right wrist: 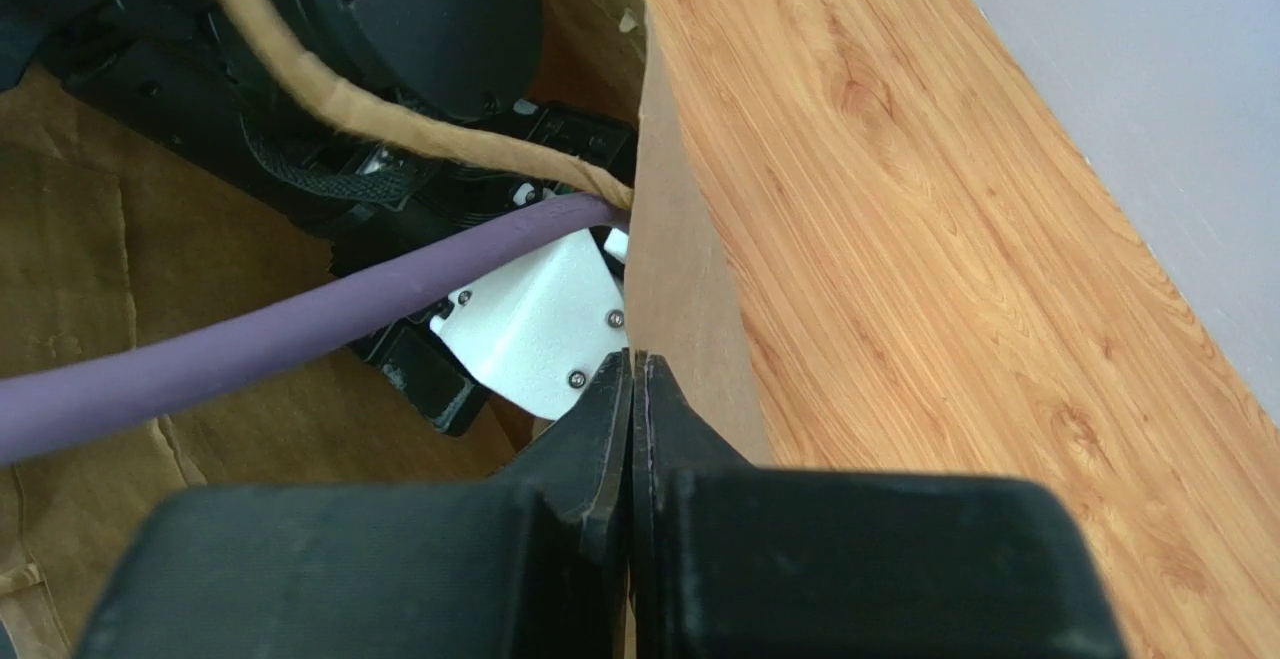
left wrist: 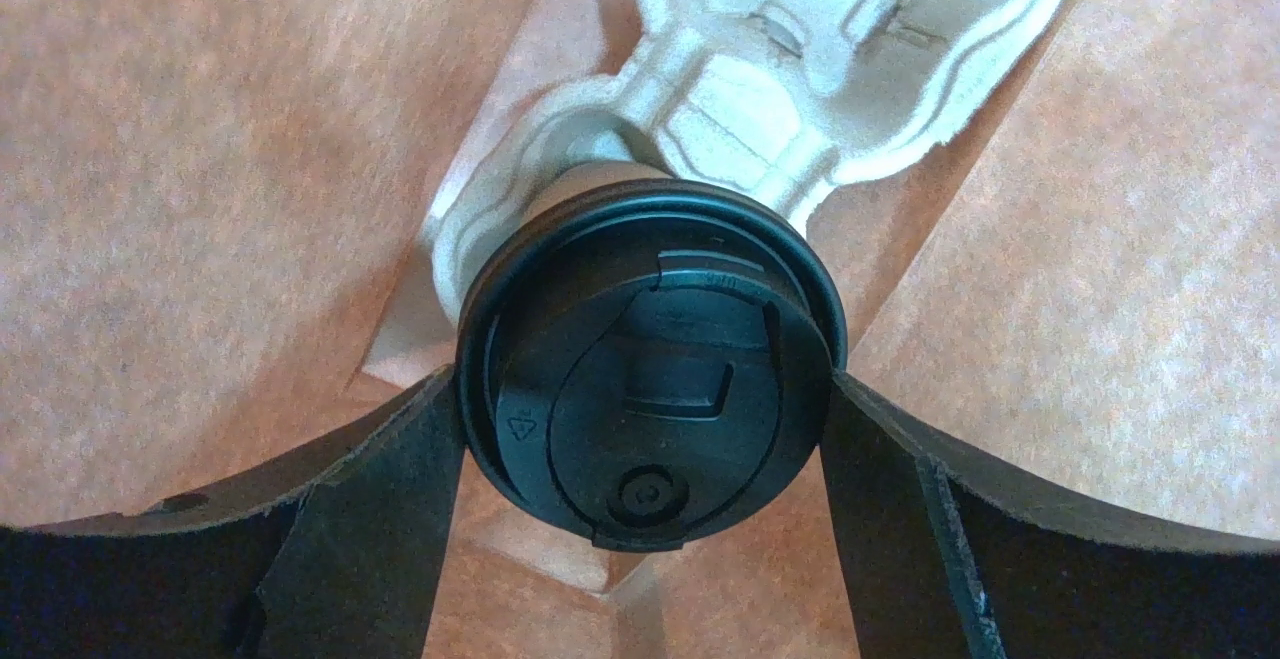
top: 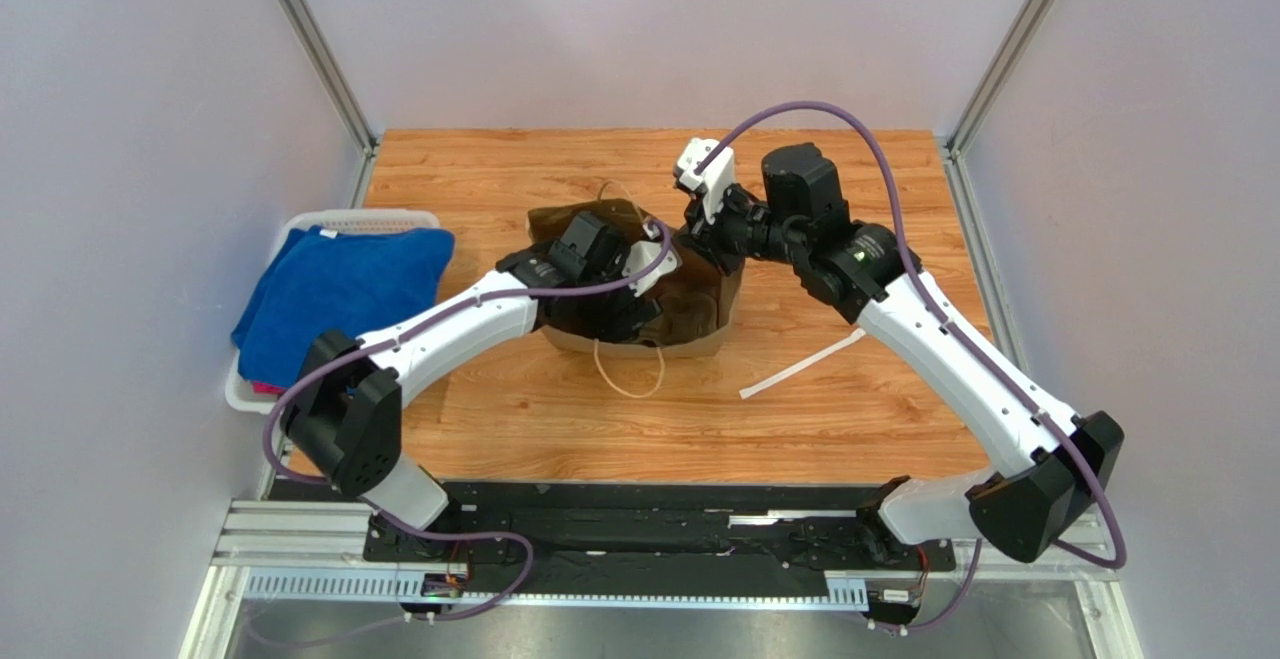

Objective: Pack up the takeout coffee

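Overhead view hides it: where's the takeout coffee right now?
Left wrist view: the takeout coffee sits in the pulp cup tray inside the paper bag, between the fingers of the left end effector.

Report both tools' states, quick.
Left tool: closed on the takeout coffee, at its lid.
Right tool: shut, pinching the paper bag at its edge.

Top cam overhead; wrist cams close, sharing bag (top: 706,299).

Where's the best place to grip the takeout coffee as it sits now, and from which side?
Grip the takeout coffee across its round black lid rim, from straight above. It sits in the pulp tray inside the bag, whose walls block the sides; the left gripper flanks the lid that way.
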You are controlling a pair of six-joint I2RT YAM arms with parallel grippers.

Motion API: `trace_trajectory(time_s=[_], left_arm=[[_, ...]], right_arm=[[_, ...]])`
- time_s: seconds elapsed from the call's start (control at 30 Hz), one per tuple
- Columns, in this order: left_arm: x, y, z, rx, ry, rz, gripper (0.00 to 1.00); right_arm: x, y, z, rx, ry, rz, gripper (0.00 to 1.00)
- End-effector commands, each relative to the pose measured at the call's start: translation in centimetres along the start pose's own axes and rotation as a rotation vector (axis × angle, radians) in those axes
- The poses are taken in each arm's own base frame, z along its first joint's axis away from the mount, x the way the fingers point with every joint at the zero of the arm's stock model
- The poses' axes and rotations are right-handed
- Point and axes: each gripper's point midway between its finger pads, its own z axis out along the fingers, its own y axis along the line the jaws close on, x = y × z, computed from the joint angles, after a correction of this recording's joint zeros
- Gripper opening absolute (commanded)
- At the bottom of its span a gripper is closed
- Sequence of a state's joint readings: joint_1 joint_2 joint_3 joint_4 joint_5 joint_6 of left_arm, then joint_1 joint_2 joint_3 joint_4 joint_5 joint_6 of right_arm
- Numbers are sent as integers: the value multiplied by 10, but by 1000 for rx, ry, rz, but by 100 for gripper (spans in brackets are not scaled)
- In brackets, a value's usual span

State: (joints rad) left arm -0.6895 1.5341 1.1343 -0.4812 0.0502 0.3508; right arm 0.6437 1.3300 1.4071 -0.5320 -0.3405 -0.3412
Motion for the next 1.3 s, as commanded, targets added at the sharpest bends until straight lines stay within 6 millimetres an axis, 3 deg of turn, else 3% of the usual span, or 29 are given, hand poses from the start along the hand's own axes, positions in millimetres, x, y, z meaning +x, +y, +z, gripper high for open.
trace_trajectory(time_s=[0.0,0.37,0.47,0.87,1.27], left_arm=[[39,-6,13,107,196,-55,6],[48,-5,22,200,289,-39,7],[55,-5,24,211,317,-40,8],[83,-5,44,302,466,-126,11],[109,-11,55,298,544,-128,16]], right_arm=[[-1,-2,2,-65,14,61,0],[-2,-64,14,26,43,167,0],[0,-72,19,30,58,172,0],[5,-74,30,7,78,179,0],[12,-77,26,22,101,165,0]])
